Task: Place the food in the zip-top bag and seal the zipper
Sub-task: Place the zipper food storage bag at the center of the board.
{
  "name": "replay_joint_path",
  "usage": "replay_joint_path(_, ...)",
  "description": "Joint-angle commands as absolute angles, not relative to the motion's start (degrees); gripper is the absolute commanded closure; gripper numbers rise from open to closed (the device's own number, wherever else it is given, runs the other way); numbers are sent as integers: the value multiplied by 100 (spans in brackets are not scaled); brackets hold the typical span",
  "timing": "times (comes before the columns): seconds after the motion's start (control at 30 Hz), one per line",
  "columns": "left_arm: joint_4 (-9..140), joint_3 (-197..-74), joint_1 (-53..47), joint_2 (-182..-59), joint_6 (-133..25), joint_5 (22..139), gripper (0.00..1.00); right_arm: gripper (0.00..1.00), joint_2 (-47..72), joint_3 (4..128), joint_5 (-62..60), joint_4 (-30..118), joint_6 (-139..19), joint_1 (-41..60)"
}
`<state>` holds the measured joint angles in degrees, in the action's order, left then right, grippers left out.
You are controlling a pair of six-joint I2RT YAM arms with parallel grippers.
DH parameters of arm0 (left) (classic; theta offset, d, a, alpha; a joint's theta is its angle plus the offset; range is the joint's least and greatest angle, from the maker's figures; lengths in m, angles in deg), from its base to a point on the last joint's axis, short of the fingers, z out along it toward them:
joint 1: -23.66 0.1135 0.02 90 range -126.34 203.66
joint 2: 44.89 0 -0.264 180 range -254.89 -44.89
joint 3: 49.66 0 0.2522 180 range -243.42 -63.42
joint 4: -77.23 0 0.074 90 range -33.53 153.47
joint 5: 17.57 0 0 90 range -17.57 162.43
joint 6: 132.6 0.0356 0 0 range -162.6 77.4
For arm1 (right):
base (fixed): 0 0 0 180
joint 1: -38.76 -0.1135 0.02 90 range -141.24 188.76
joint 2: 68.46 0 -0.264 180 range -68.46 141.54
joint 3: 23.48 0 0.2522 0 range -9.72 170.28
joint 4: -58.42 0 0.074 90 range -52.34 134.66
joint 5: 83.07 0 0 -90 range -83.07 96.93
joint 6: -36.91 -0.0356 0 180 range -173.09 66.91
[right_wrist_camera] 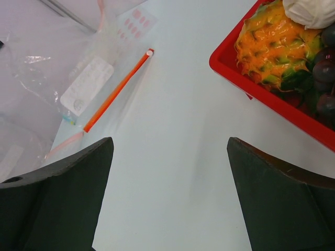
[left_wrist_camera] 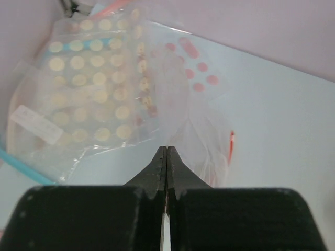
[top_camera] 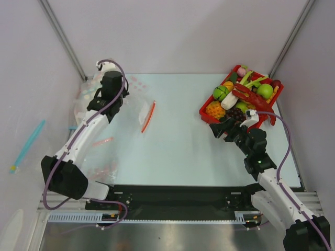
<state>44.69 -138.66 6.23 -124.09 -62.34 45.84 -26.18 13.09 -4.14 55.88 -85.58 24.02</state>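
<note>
Right hand agape, left hand closed — food in red tray.

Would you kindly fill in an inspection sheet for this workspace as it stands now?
Surface: pale table, no spills seen.
Job's things: zip-top bag hanging from the left gripper, left of centre, zipper strip showing; crayfish and grape bunch in the red tray.
Clutter: dotted bags at far left; other toy foods in the tray.
Grippers: left gripper shut beside the dotted bags; right gripper open, empty, beside the tray.
Cables: purple cable along each arm.
Surroundings: pale walls, metal poles.
</note>
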Motion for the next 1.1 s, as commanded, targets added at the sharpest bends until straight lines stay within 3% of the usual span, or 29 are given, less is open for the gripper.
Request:
replay_joint_path(0.0,4342,-13928,783,-12557,-5991,3807,100,4,-2716,1287,-494,5837,-8517,2373)
replay_joint_path(0.1,4475,-13717,959,-12610,-5833,3561,100,4,-2681,1296,-520,5846,-8535,2374)
replay_joint_path(0.27,4430,-13550,1389,-12357,-5666,2035,100,4,-2689,1287,-511,5837,-8535,2365)
replay_joint_path(0.4,4940,-12963,2066,-11934,-5552,2284,99,4,-2698,1296,-459,5810,-8544,2365)
replay_joint_path(0.43,5028,-12873,2241,-11881,-5447,2338,94,4,-2698,1296,-467,5819,-8552,2365)
replay_joint_path(0.47,5116,-12794,2286,-11863,-5385,2373,81,4,-2689,1296,-468,5828,-8544,2365)
replay_joint_path(0.5,5299,-12680,2313,-11898,-5280,2591,59,4,-2698,1296,-476,5837,-8544,2365)
replay_joint_path(0.53,5249,-12714,2322,-11959,-5236,2663,20,4,-2689,1296,-476,5828,-8552,2365)
replay_joint_path(0.6,4769,-13072,2322,-12117,-5427,2716,3,4,-2689,1296,-485,5819,-8526,2356)
replay_joint_path(0.7,4493,-13460,2278,-12329,-5508,2892,0,4,-2707,1296,-485,5810,-8517,2356)
replay_joint_path(0.93,5476,-13672,1417,-12855,-3903,2786,0,4,-2663,1296,-547,5872,-8552,2338)
replay_joint_path(1.07,5110,-14260,942,-14012,-3294,4319,0,4,-2663,1313,-538,5855,-8544,2330)
